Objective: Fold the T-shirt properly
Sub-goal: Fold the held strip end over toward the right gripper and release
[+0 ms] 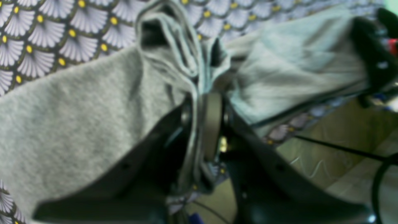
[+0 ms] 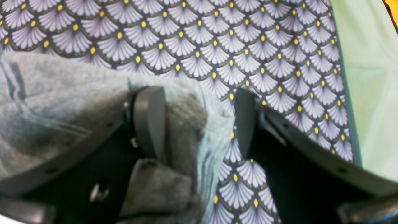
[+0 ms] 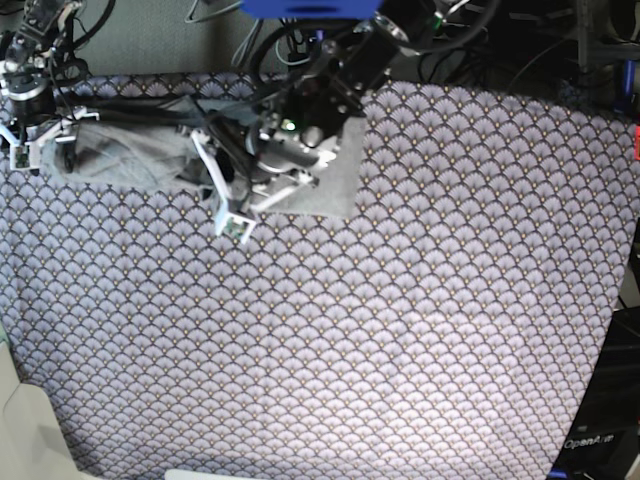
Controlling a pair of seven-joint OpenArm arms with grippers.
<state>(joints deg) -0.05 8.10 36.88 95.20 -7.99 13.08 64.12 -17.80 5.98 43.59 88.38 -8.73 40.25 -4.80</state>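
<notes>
- Grey knit T-shirt (image 1: 77,118) bunched at far-left corner of table cloth (image 3: 400,330), nowhere near folded.
- Left gripper (image 1: 202,124) clamped tight on a gathered pleat of the T-shirt; likely to drag several layers together and skew the fold if pulled.
- Right gripper (image 2: 199,121) spread wide, one finger (image 2: 149,118) over the T-shirt's edge, the other over bare cloth; could miss the hem or pinch table cloth on closing.
- Both arms held well above the T-shirt, left one across its middle.
</notes>
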